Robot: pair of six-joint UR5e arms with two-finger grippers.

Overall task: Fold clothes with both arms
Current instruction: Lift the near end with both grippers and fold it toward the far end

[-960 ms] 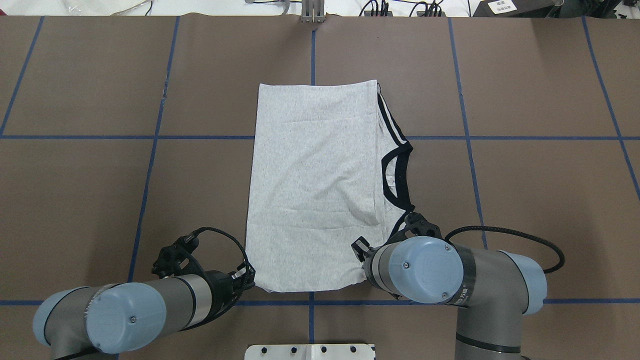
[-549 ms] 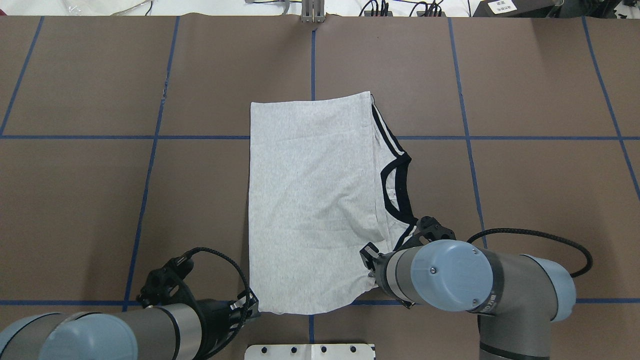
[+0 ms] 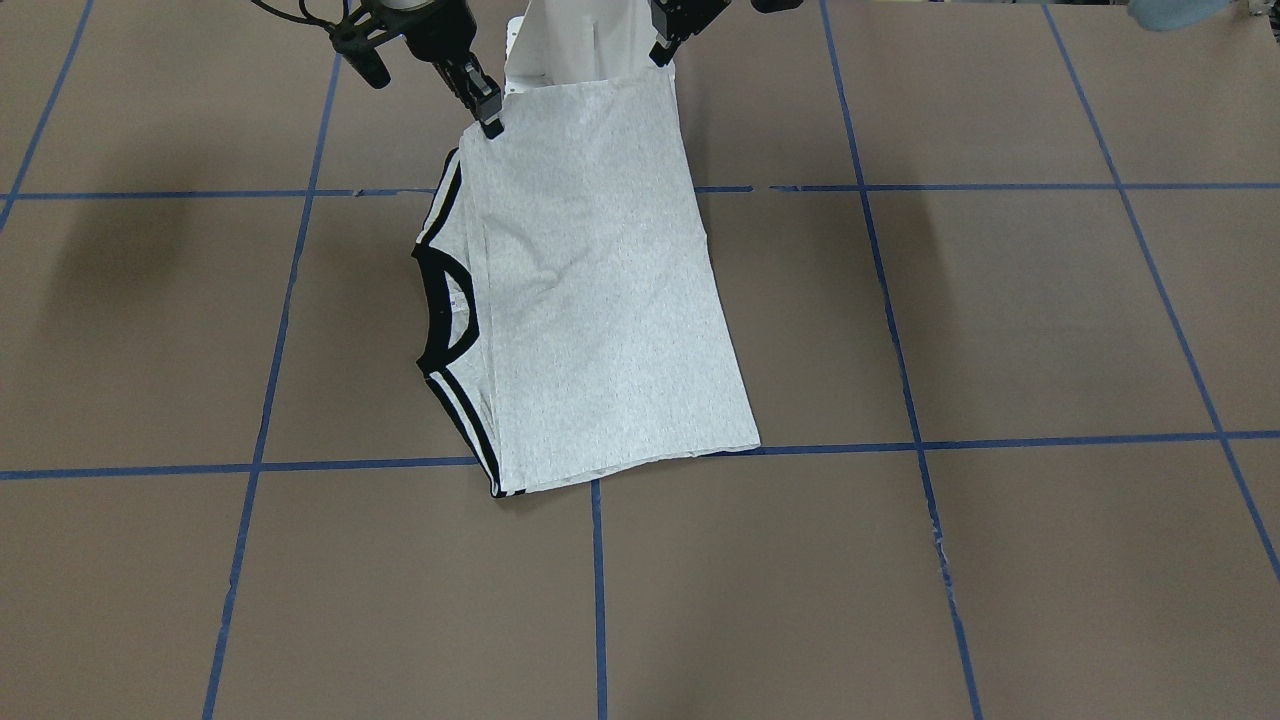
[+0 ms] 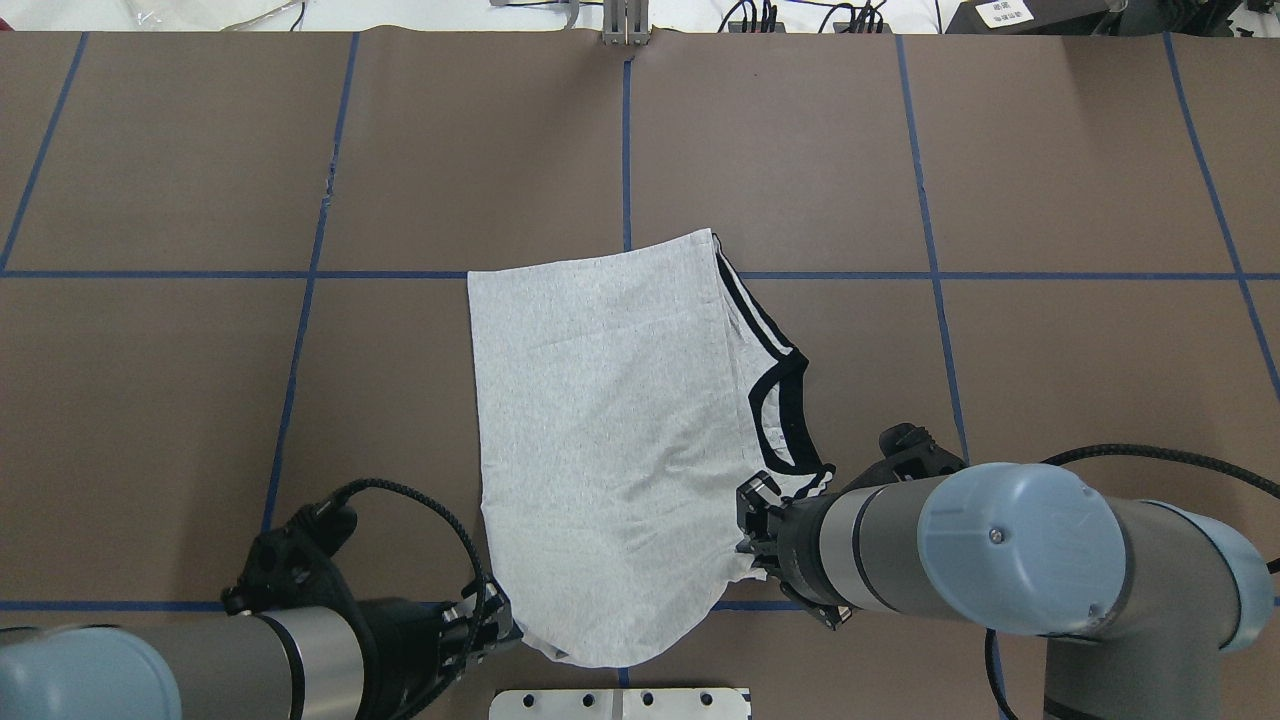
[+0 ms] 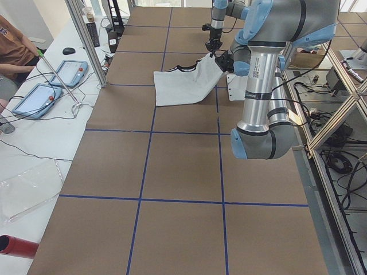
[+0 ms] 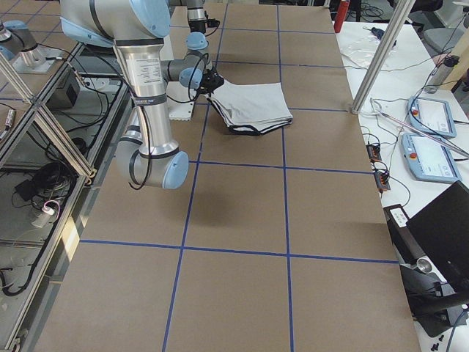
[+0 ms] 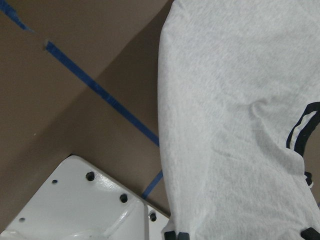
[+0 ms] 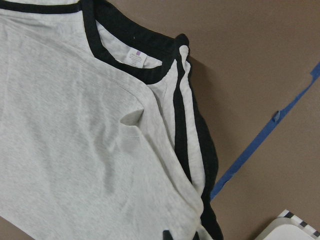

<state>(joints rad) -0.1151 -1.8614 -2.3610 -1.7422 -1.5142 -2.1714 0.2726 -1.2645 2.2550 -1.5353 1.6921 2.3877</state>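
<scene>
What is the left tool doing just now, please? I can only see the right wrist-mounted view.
Observer: The left tool is shut on the T-shirt's near corner on the robot's left.
Operator: Thank you. Is that near edge lifted?
Observer: Yes; the exterior left view shows it held above the table, the far edge lying flat.
Operator: Does any print show?
Observer: No; in the overhead view the whole upper face is plain grey.
</scene>
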